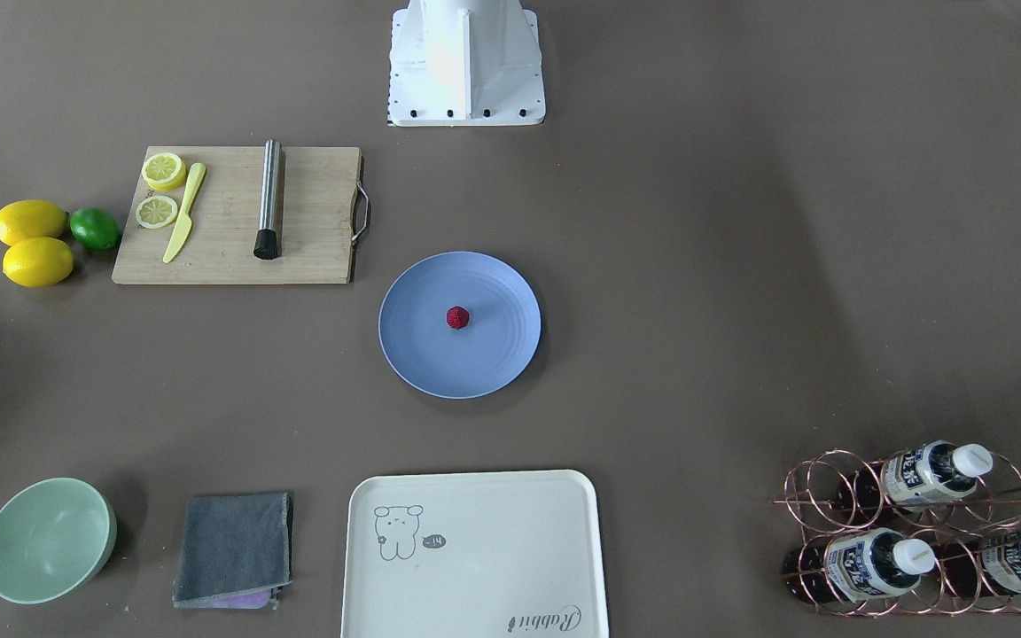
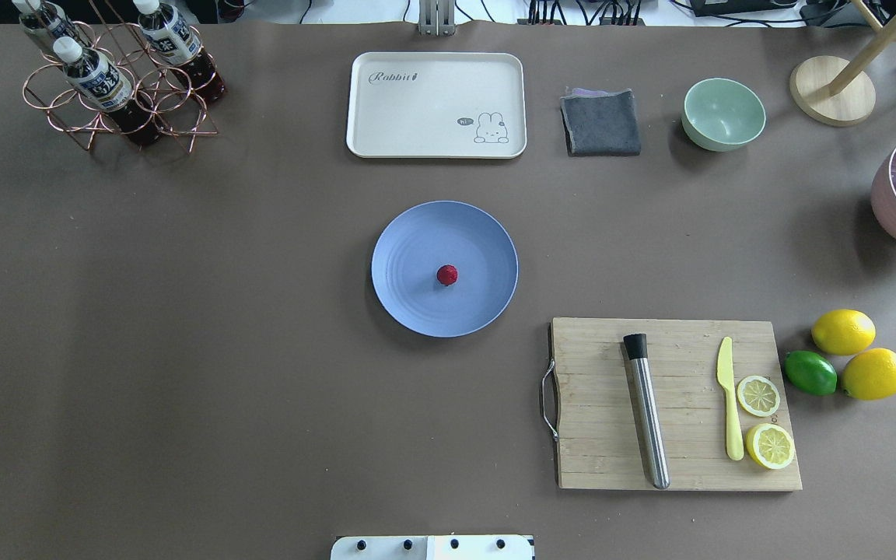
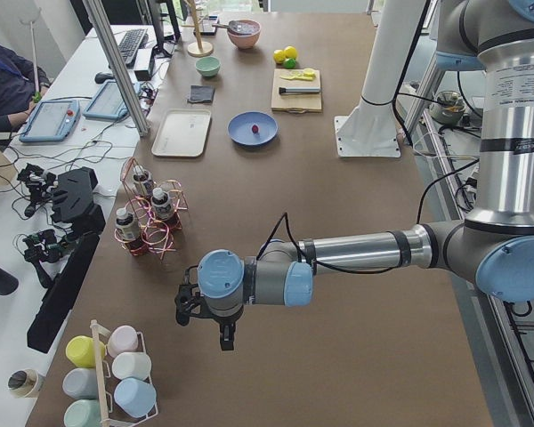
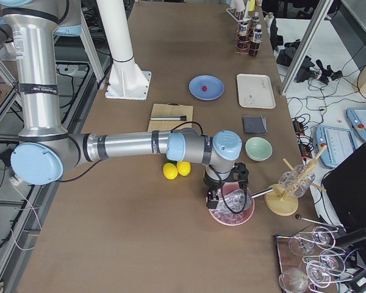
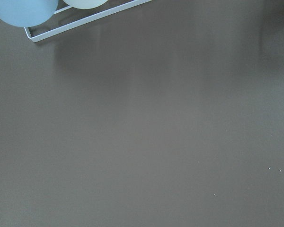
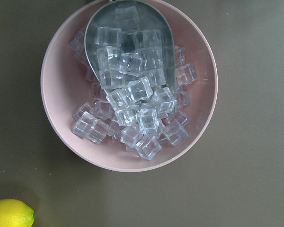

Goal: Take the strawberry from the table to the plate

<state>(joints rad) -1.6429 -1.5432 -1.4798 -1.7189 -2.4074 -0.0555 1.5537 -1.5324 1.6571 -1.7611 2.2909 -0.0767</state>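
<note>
One strawberry (image 1: 458, 317) lies near the middle of the blue plate (image 1: 413, 354) in the front-facing view, and the plate rests on the brown tabletop (image 1: 741, 266) between the robot's white base (image 1: 464, 62) and a cream tray (image 1: 475, 567). A wooden cutting board (image 1: 315, 230) beside the plate carries a metal muddler (image 1: 269, 199), a yellow knife (image 1: 184, 213) and two cut lemon pieces, with two lemons (image 1: 29, 221) and a lime (image 1: 95, 228) just off its far edge. Overhead, the berry sits at the plate's centre; a grey cloth (image 2: 600, 124) and a pale green bowl (image 2: 724, 117) stand beyond the board, and a copper bottle rack (image 2: 183, 117) holds bottles at the far left corner. From the left end, the near arm stretches low across the tabletop with the left pincer (image 3: 205, 325) pointing down over bare surface, well apart from the plate; I cannot tell whether it is released or clenched. From the right end, the near arm holds the right pincer (image 4: 222, 195) just above a pink bowl (image 4: 232, 223) of ice cubes (image 4: 232, 204), far from the plate, and its state cannot be told either. The left wrist view gives bare tabletop and pale cups (image 5: 19, 9) in a white wire frame at the top corner. The right wrist view looks straight down on the pink bowl, the ice cubes and a metal scoop (image 6: 128, 42), with a lemon at the lower left corner
</note>
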